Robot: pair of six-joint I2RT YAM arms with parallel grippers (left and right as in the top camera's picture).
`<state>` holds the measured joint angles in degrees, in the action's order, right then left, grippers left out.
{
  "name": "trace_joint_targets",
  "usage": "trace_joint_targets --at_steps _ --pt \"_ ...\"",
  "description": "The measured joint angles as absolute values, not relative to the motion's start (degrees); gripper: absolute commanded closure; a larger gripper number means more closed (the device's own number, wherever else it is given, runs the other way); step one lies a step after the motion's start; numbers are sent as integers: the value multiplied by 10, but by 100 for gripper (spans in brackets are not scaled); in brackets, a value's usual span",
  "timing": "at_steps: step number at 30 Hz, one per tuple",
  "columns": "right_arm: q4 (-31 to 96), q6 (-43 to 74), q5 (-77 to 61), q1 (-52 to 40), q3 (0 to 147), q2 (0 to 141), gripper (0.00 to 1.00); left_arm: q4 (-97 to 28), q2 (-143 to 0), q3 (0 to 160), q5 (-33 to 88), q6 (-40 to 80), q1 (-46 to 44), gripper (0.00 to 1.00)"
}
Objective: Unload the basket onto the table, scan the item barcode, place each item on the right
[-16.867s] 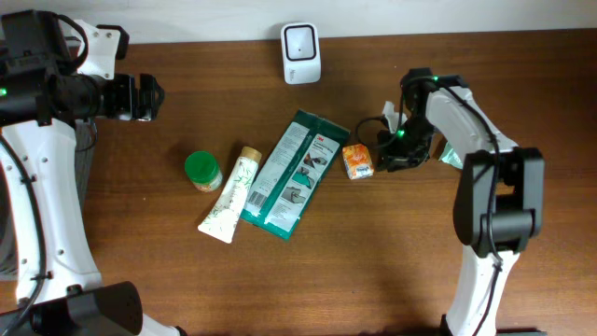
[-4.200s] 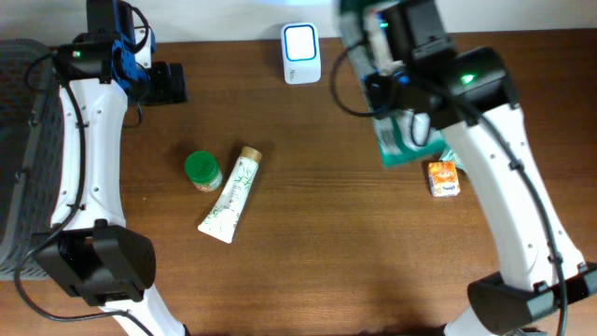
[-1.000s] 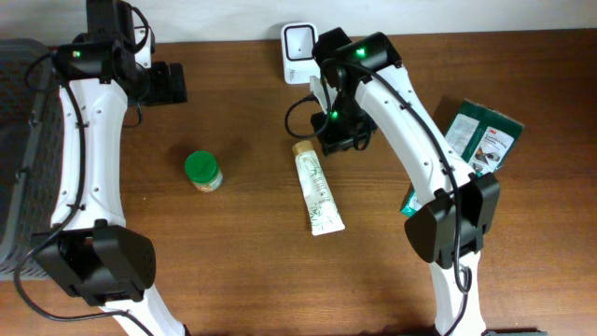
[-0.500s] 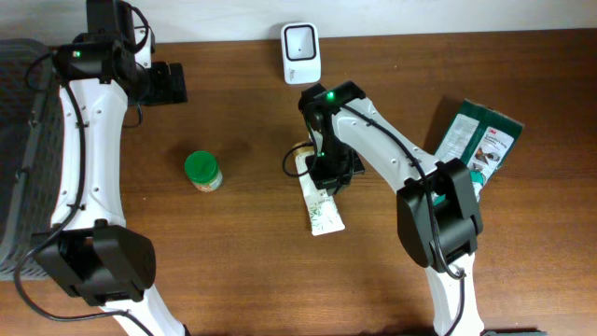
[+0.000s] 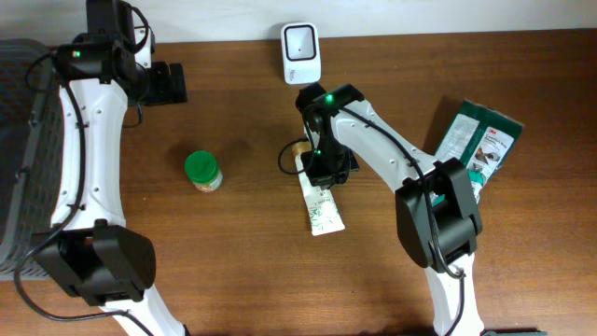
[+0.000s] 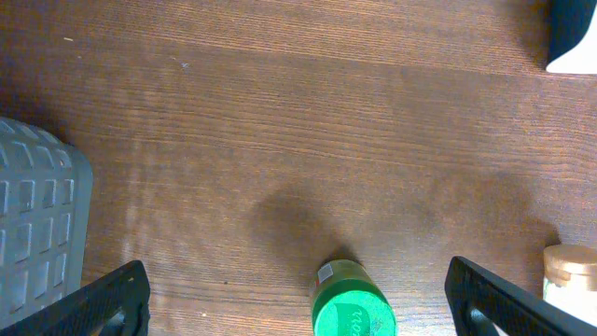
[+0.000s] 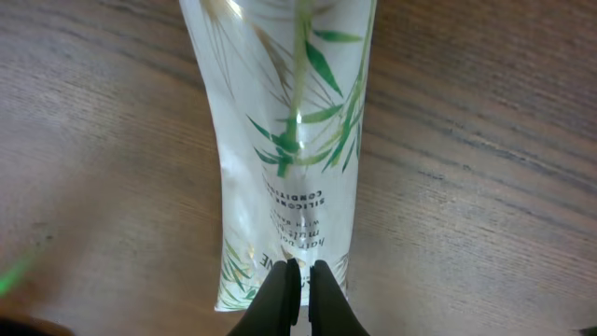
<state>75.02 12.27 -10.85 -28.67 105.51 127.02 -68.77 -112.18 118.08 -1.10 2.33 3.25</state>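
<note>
Right gripper (image 7: 298, 280): fingers pressed together, tips low over the hair-care tube (image 7: 289, 140), nothing pinched between them
Left gripper (image 6: 303, 297): spread wide, holding nothing, parked high over the table
Task item: the tube lies flat right under the right gripper's tips and runs out ahead of them
Step in hand: probably taking up the tube for the barcode scanner (image 5: 301, 41), which stands beyond the right gripper
Doing it well: spread the fingers across the tube's narrow width near its middle, squeeze gently as the body looks soft, then turn the barcode side to the scanner window; no barcode shows on the upturned face
Counts: one tube, one scanner, one green-lidded jar (image 6: 353, 313), one green blister pack (image 5: 480, 140), one grey basket (image 6: 37, 224)
</note>
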Motion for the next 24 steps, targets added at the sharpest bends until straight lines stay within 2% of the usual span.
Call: trace_joint_targets --at_steps 11,12,13,14,18,21,24 --pt "625 140 -137 -287 949 1246 96 -688 -1122 1181 -11 23 32 1" --pt "615 144 -140 -287 940 1242 91 -688 -1122 1181 -11 23 32 1" --pt "610 150 -143 -286 935 1239 72 -688 -1122 1181 -11 23 32 1" --pt "610 150 -145 -286 934 1239 66 -688 -1122 1181 -11 23 32 1" --pt "616 139 -163 -285 934 1241 62 -688 -1122 1181 -11 23 32 1" --pt "630 130 -171 -276 950 1243 51 -688 -1122 1181 -11 23 32 1" --pt "631 126 -182 -226 955 1229 50 -672 -1122 1181 -11 23 32 1"
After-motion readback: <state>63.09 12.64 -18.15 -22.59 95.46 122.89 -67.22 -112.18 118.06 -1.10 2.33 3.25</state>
